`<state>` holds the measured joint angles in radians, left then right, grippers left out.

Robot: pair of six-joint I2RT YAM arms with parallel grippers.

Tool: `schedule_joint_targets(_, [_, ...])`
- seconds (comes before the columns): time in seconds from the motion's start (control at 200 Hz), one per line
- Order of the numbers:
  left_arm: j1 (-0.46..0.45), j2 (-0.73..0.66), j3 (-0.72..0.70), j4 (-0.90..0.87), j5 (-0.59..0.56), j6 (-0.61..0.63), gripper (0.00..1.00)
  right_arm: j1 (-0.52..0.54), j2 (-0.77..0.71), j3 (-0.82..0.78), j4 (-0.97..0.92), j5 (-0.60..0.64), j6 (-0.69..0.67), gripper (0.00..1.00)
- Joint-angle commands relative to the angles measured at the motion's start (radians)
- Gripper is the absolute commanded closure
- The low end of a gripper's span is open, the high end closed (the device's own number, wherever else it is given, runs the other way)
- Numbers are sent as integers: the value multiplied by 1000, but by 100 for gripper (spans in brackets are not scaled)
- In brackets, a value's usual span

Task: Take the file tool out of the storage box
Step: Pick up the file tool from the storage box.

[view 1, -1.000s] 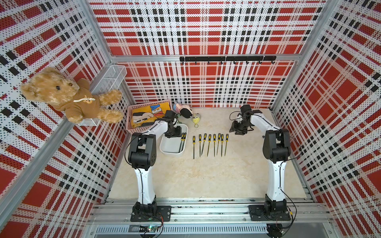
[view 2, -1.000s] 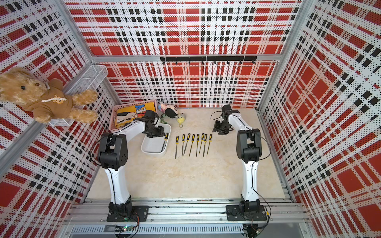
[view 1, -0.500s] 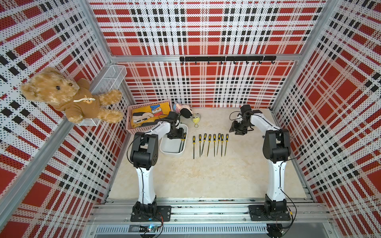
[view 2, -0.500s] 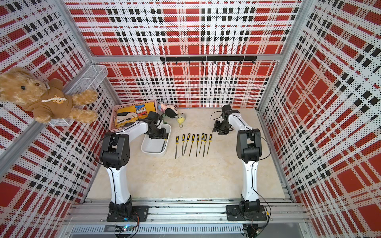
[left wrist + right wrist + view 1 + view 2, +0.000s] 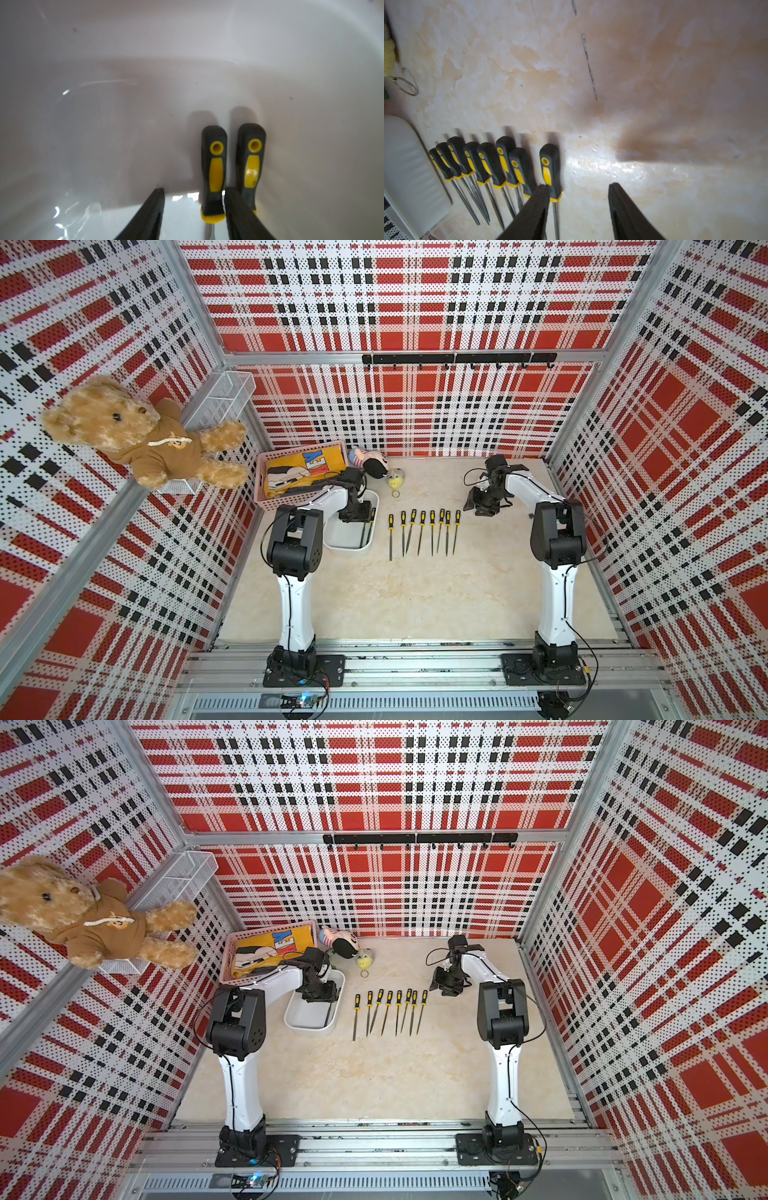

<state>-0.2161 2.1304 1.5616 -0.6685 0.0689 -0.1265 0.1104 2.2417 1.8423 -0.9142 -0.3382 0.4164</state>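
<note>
Pink basket [image 5: 259, 479] beside white storage box [image 5: 348, 542]

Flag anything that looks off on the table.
The row of files is uneven: one file lies slanted, and one pair sits crowded together with staggered handles. A dark scratch marks the table. Nothing looks spilled.

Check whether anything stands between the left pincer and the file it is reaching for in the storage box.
Nothing visible does. The left pincer is inside the storage box, jaws open astride one file handle. A second file lies beside it, partly behind one finger, crowding the grasp.
</note>
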Motion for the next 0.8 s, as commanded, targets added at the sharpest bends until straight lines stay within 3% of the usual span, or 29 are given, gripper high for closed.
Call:
schedule_joint_targets(0.0, [-5,41,-8,-53,-35,5,51,-8,-49,-6,10,-1,-4,46])
schedule_joint_targets(0.035, [-6,40,-10,-53,-35,5,55,-8,-49,-8,12,-2,-3,46])
schedule_joint_targets(0.235, [-3,46,2,-68,-47,3,100,-8,-58,-2,21,-11,-3,46])
schedule_joint_targets(0.436, [7,-56,31,-26,-81,-17,100,-5,-141,-47,122,-75,-26,45])
schedule_joint_targets(0.546, [35,-140,84,10,83,9,100,-1,-229,-133,287,-222,-21,44])
schedule_joint_targets(0.797, [50,-220,231,-17,620,144,100,97,-305,-204,606,-521,32,41])
